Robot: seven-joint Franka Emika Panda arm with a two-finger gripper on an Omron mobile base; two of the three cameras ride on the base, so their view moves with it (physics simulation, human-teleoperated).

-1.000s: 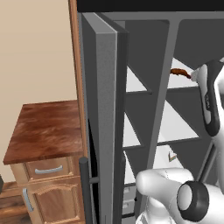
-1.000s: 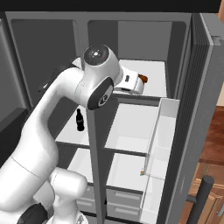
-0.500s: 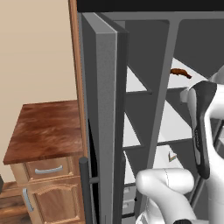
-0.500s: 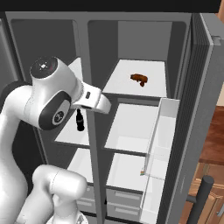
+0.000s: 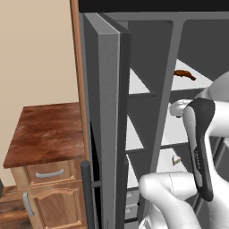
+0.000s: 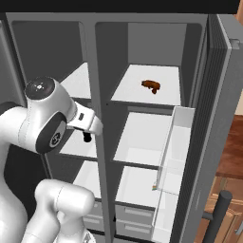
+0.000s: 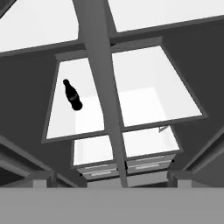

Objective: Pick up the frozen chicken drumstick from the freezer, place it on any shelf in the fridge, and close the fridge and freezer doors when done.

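The frozen chicken drumstick (image 6: 151,85) (image 5: 184,74) is a small reddish-brown lump lying on the top white shelf of the fridge, the wider right-hand compartment. My gripper (image 6: 91,126) hangs below and to the left of it, in front of the divider (image 7: 103,78) between the two compartments, well apart from the drumstick. Nothing sits in the gripper, and its fingers are hidden; it looks down over the lower shelves. The freezer door (image 5: 105,112) and the fridge door (image 6: 223,118) both stand wide open.
A black bottle (image 7: 73,95) stands on a freezer shelf just behind my hand. White bins (image 6: 173,156) line the fridge door. Grey drawers (image 7: 127,168) sit at the bottom of both compartments. A wooden cabinet (image 5: 44,134) stands left of the freezer door.
My hand has pulled back from the top fridge shelf and swung down and left to the divider. The drumstick stays where it lay on that shelf.
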